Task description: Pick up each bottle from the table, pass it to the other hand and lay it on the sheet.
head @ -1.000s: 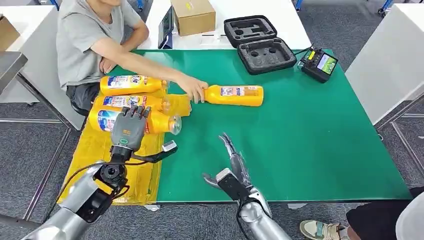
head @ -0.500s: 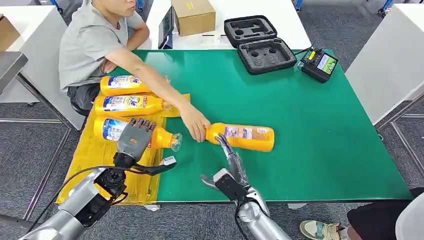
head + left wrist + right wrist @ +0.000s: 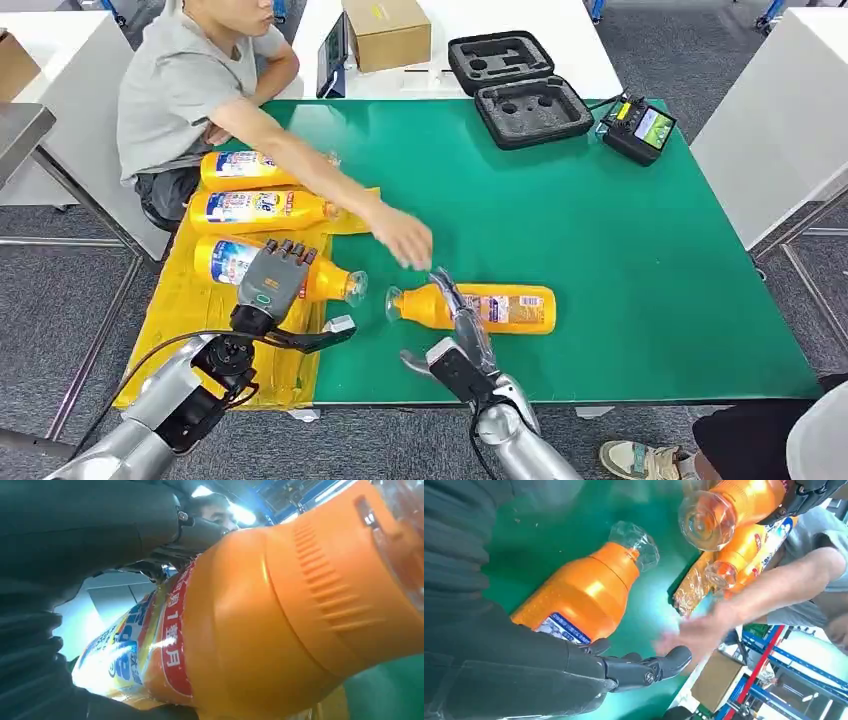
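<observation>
Overhead, grey carpet (image 3: 640, 50) surrounds the green table (image 3: 620, 250); left robot hand (image 3: 272, 282) grips a bottle (image 3: 318, 276), right robot hand (image 3: 462, 322) spread.

Two bottles (image 3: 262, 208) lie on the sheet (image 3: 190, 320), a third is held above it, one bottle (image 3: 478, 307) right of it.

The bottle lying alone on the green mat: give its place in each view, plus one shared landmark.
Head view: bottle lies on the mat by the right hand, cap toward the sheet.
Right wrist view: bottle beyond the hand's fingers.
Left wrist view: not in it.
Landmark: person's hand.
</observation>
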You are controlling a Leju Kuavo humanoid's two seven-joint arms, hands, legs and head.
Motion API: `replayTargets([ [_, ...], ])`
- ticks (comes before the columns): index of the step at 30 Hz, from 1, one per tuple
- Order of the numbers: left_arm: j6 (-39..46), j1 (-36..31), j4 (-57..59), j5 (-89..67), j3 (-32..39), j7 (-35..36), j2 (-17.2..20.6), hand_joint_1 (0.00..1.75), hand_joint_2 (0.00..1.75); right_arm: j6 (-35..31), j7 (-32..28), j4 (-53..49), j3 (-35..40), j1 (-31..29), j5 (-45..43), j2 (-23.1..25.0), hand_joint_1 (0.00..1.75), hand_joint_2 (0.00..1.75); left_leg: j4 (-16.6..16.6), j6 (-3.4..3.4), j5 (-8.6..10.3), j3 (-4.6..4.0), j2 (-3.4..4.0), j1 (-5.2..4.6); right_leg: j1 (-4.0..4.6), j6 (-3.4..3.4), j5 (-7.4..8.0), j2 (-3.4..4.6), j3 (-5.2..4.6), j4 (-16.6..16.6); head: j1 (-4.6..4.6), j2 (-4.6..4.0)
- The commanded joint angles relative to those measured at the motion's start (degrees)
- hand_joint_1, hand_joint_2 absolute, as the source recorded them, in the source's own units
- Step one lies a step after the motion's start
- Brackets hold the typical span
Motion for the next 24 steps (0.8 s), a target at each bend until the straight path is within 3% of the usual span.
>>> replayTargets([
  [1,-0.32,-1.84,3.76,-1.88,0.19,-0.07,-0.84,1.75,1.75,-0.07,0.04,3.13,1.2,-2.03,-0.21,-0.8,0.0,1.75,-0.03,-0.05,-0.04,0.15,-0.06,0.02,0.01,-0.04,-0.05,-0.01,0.16,-0.03,0.0,0.0],
  [6,-2.05,-2.59,4.69,-2.09,0.26,-0.42,-1.72,1.64,1.75,0.08,0.04,3.34,1.23,-1.95,-0.05,-0.73,0.0,1.75,-0.03,-0.06,-0.06,0.2,-0.09,0.04,0.03,-0.05,-0.07,-0.03,0.22,-0.05,0.0,0.0],
  [12,-3.0,-5.47,8.36,-2.09,-0.06,1.98,-1.41,1.73,1.75,0.42,0.04,3.87,1.47,-2.56,0.36,-0.3,0.0,1.75,0.03,-0.07,-0.06,0.15,-0.1,0.06,0.05,-0.06,-0.07,-0.03,0.18,0.0,0.0,0.0],
  [14,-3.02,-6.14,9.84,-2.09,-0.22,3.99,-0.99,1.69,1.75,0.46,0.04,4.23,1.52,-2.88,0.49,-0.2,0.0,1.75,0.04,-0.09,-0.07,0.19,-0.14,0.08,0.07,-0.08,-0.09,-0.06,0.24,0.01,0.0,0.0],
  [15,-3.31,-6.12,10.12,-2.09,0.06,4.09,-0.91,1.57,1.75,0.42,0.04,4.29,1.53,-2.89,0.51,-0.2,0.0,1.75,0.01,-0.08,-0.05,0.16,-0.1,0.06,0.05,-0.07,-0.06,-0.03,0.17,0.0,0.0,0.0],
  [17,-4.51,-6.35,11.59,-2.09,1.02,4.26,-0.61,1.5,1.75,0.26,0.04,4.3,1.65,-2.91,0.47,-0.23,0.0,1.75,-0.02,-0.04,-0.02,0.1,-0.02,0.03,0.02,-0.04,-0.01,0.02,0.09,-0.01,0.0,0.0],
  [22,-6.05,-8.54,16.7,-1.83,2.87,3.49,-1.56,1.54,1.75,-0.21,0.04,4.64,1.72,-3.31,0.15,-0.43,0.0,1.75,-0.01,-0.13,-0.15,0.41,-0.06,0.1,0.09,-0.11,-0.13,0.07,0.43,-0.03,0.0,0.0],
  [23,-6.79,-9.49,18.54,-2.09,3.04,3.08,-2.01,1.59,1.75,-0.2,0.04,4.3,1.74,-3.08,-0.05,-0.63,0.0,1.75,0.0,-0.06,-0.03,0.13,-0.09,0.05,0.04,-0.05,-0.05,-0.02,0.16,-0.01,0.0,0.0],
  [24,-7.37,-10.22,19.85,-2.09,3.24,2.89,-2.34,1.54,1.75,-0.25,0.04,4.13,1.69,-2.91,-0.09,-0.69,0.0,1.75,0.0,-0.07,-0.04,0.15,-0.1,0.06,0.06,-0.05,-0.06,-0.04,0.18,-0.01,0.0,0.0],
])
